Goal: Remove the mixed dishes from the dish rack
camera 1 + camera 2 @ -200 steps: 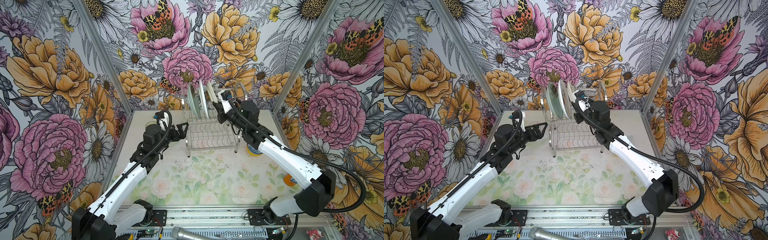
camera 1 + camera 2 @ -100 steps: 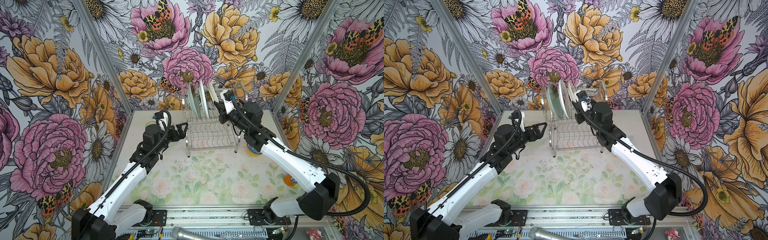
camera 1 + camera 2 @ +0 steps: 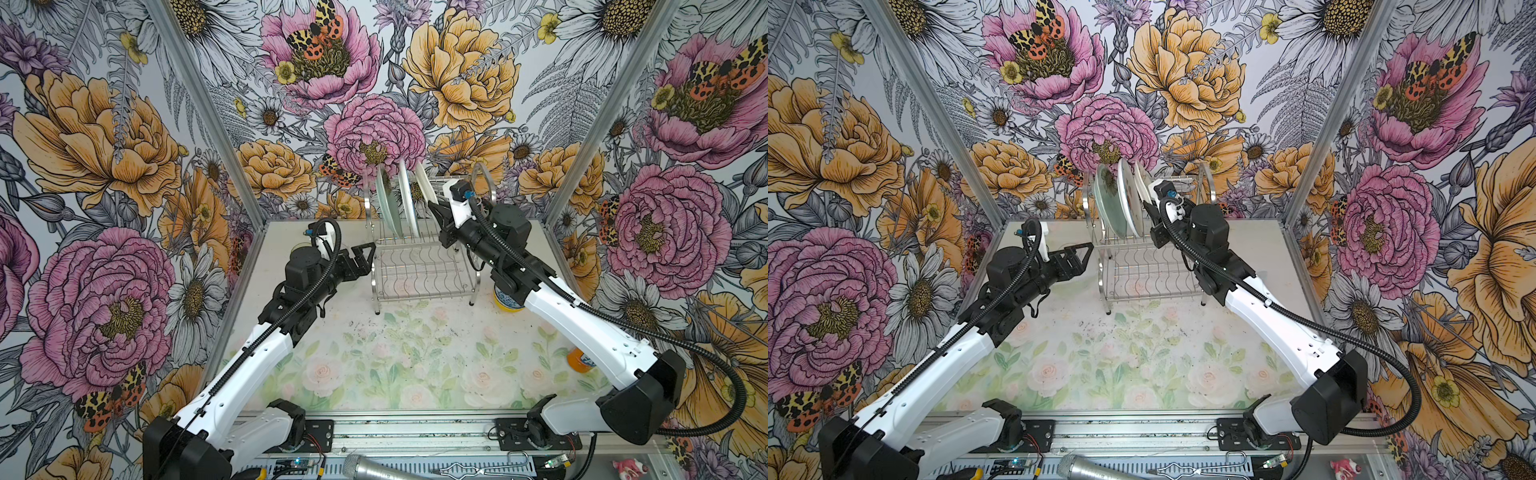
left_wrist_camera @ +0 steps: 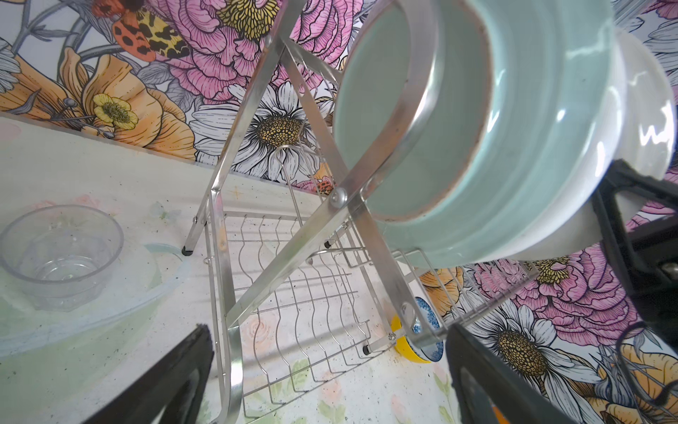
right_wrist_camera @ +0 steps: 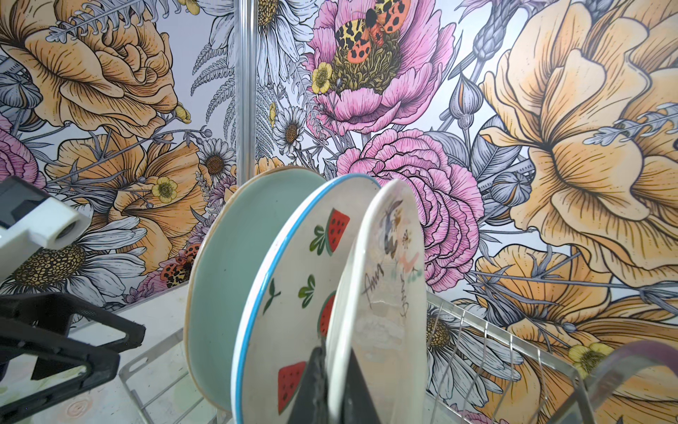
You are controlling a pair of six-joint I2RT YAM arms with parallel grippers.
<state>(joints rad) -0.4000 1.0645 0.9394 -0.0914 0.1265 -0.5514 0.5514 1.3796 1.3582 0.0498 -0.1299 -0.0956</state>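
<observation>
The chrome dish rack (image 3: pixel 419 270) (image 3: pixel 1142 270) stands at the back of the table. Three plates stand on edge on its upper tier: pale green (image 3: pixel 386 203) (image 5: pixel 227 275), white with watermelon marks (image 3: pixel 406 199) (image 5: pixel 293 293), and cream (image 3: pixel 426 187) (image 5: pixel 385 293). My right gripper (image 3: pixel 436 208) (image 5: pixel 335 396) is shut on the cream plate's rim, one finger on each face. My left gripper (image 3: pixel 365 257) (image 4: pixel 330 381) hangs open beside the rack's left frame, holding nothing. The rack's lower shelf (image 4: pixel 312 293) carries nothing.
A yellow bowl with a blue-and-white bowl in it (image 3: pixel 505 299) (image 4: pixel 414 345) sits right of the rack, partly under my right arm. A clear tumbler (image 4: pixel 62 253) stands on the table left of the rack. An orange can (image 3: pixel 577 359) stands near the right wall.
My right arm's elbow has swung a little outward to the right while its gripper stays shut on the cream plate's rim. The left arm has not moved.
</observation>
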